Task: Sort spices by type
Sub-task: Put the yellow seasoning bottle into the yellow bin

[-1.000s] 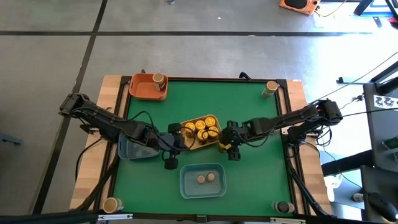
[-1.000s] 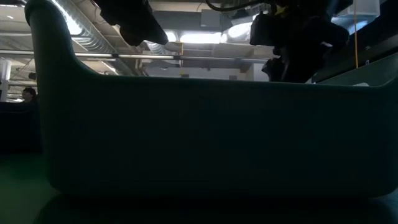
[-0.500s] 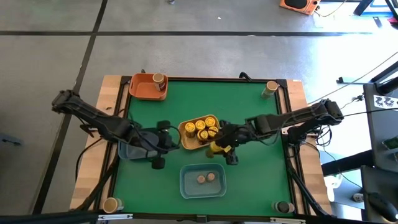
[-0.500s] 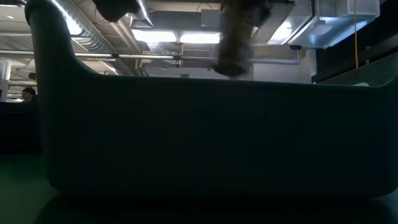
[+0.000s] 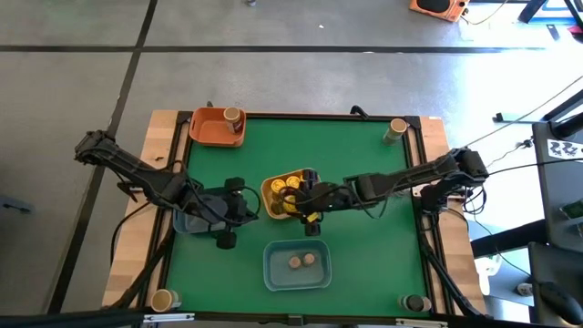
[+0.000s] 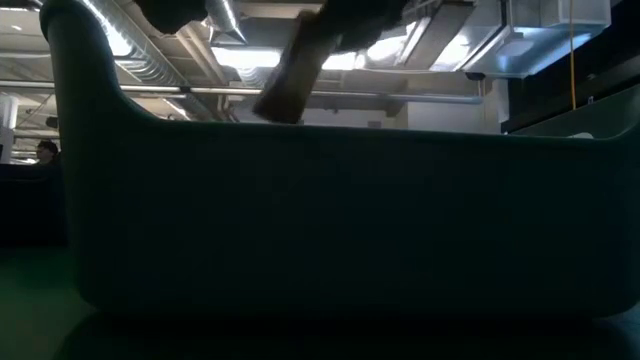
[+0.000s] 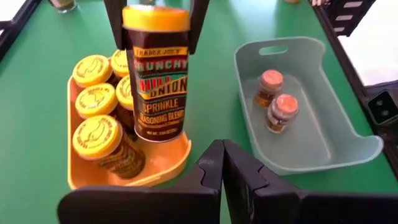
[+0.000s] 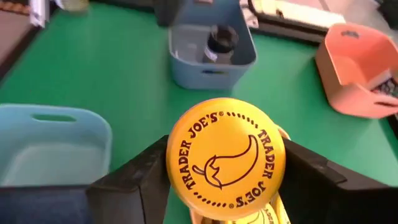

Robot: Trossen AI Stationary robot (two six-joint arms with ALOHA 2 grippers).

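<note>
The yellow-lidded jar (image 7: 155, 71) is hanging tilted in the right gripper (image 5: 308, 202), whose two fingers are clamping it on either side just under the lid. Its long axis is leaning well off vertical, and its base is sitting directly over the near corner of the yellow tray (image 7: 168, 167), beside the yellow-lidded jars (image 7: 97, 121) already standing there. So the coming move probably turns on a straight lowering into that free corner, with the neighbouring jars close against one side.

In the left wrist view the jar is showing a dark brown body and a label reading crunchy chili onion sprinkle seasoning blend. In the right wrist view its yellow lid (image 8: 225, 158) is facing the camera, printed with a chilli pepper and the Trader Joe's name.

The right arm is clearly the one doing the work. The left gripper (image 5: 224, 239) is waiting with its fingers pressed together and empty, near the grey-blue bin (image 5: 187, 221) at the table's left.

Further out, a pale blue tray (image 5: 272, 278) is holding two tan-lidded jars (image 5: 301, 261), the grey-blue bin is holding one dark-lidded jar (image 8: 219, 38), and an orange tray (image 5: 204, 131) at the far left corner is holding another jar (image 5: 232, 116).
</note>
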